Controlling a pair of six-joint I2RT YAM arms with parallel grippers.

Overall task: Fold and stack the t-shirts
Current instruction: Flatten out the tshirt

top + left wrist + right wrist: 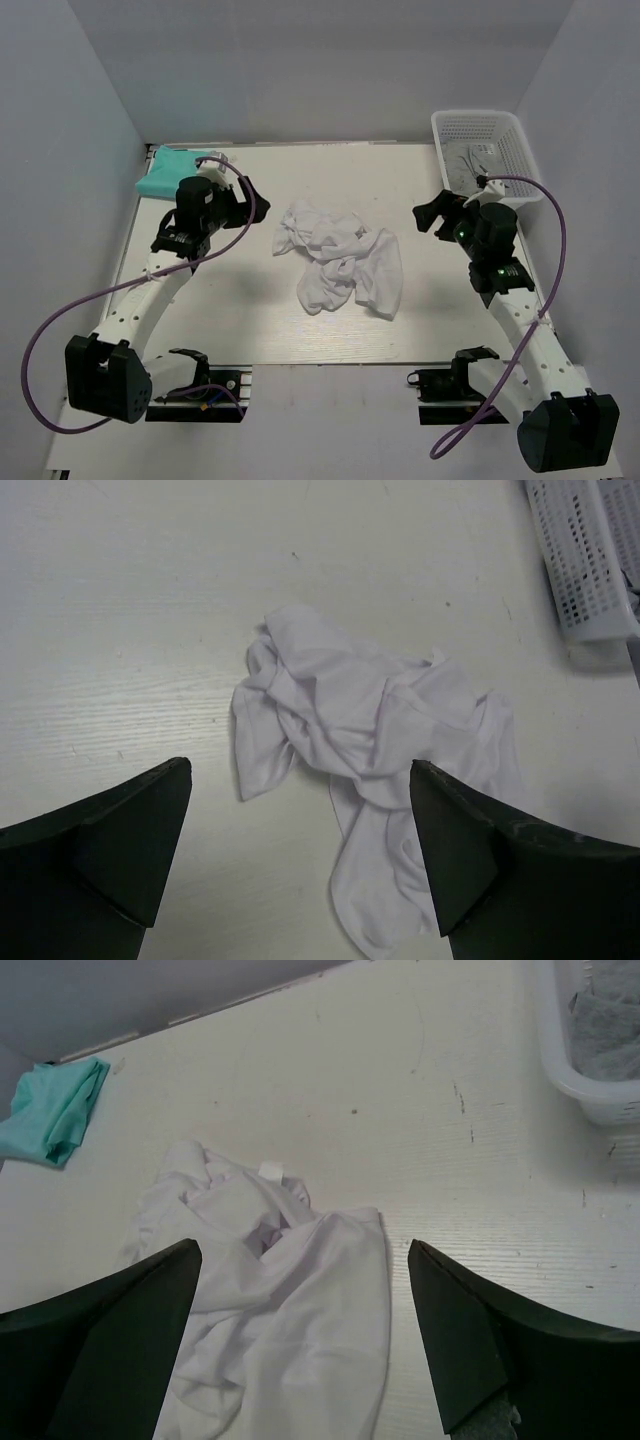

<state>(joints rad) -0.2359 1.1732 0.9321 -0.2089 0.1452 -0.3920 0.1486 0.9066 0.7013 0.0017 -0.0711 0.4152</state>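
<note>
Left gripper (241, 198) and right gripper (432, 214) hang wide open and empty, flanking the crumpled white shirt (340, 258), probably to spread it. Teal shirt (172, 176) sits aside, apparently folded.

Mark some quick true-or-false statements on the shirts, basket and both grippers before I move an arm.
1. The white t-shirt lies crumpled mid-table. True.
2. The left gripper is shut on it. False: its jaws are open and hold nothing.
3. The teal t-shirt sits at the far left corner. True.
4. The basket holds the teal t-shirt. False: the basket stands at the far right corner, across the table from that shirt.
5. The right gripper is open. True.
</note>
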